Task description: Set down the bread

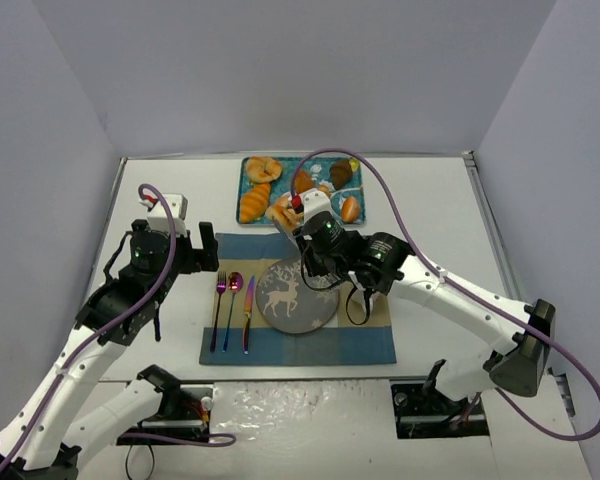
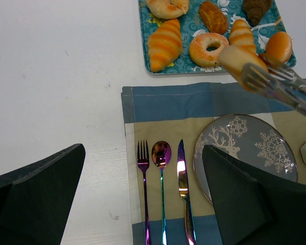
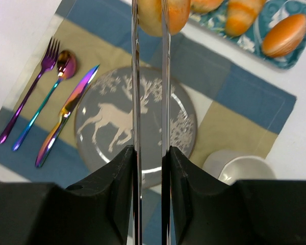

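My right gripper [image 1: 313, 245] [image 3: 151, 153] is shut on metal tongs [image 3: 136, 102]. The tongs pinch a round golden-orange bun [image 3: 149, 15] at their tips, lifted over the placemat's far edge between the teal tray [image 1: 325, 200] and the grey deer plate [image 1: 298, 296]. The bun [image 2: 233, 57] and the tongs [image 2: 280, 89] also show in the left wrist view. A long ridged golden-orange roll [image 2: 164, 45] lies on the tray's left side. My left gripper [image 1: 172, 252] [image 2: 143, 153] is open and empty, above the placemat's left edge near the cutlery.
The tray [image 2: 183, 65] also holds a glazed donut [image 2: 209, 47], a dark croissant [image 2: 256, 7] and several other pastries. A fork [image 2: 144, 184], spoon [image 2: 161, 153] and knife [image 2: 183, 184] lie left of the plate [image 2: 260, 148]. A white cup [image 3: 234, 166] stands right of the plate.
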`<state>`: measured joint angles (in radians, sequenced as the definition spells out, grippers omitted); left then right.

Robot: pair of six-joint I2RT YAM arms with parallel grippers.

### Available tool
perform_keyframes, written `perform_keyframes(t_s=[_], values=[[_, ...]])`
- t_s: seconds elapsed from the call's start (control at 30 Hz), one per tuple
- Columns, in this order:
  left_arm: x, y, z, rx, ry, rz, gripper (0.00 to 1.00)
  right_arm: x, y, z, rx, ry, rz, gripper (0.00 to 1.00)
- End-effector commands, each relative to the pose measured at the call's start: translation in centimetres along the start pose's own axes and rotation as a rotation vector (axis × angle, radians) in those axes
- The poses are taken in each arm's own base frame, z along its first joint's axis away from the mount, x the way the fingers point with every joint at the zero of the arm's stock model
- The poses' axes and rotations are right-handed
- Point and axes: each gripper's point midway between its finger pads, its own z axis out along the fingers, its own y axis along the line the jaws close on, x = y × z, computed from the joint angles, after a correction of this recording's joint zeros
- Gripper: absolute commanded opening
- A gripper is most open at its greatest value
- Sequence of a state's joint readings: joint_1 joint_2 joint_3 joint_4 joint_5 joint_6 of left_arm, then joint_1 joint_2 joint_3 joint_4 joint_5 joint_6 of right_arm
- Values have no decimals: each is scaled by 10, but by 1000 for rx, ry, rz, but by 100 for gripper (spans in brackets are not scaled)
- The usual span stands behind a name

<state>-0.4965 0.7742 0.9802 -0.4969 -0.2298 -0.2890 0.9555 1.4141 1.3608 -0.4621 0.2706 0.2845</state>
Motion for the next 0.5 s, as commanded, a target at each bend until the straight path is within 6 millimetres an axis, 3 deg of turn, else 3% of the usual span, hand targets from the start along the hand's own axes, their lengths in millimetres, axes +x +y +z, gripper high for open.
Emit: perform_keyframes(t_s=[0.0, 0.2, 0.47], values=[[-24, -3, -5, 10, -75, -14, 97, 8, 9, -26, -17, -35, 43, 4], [-23, -3, -4, 12, -72, -12, 97, 45, 19, -37, 7, 16, 11, 4], [-23, -3, -4, 11, -71, -12, 97, 69, 22, -41, 40, 54, -20, 4]])
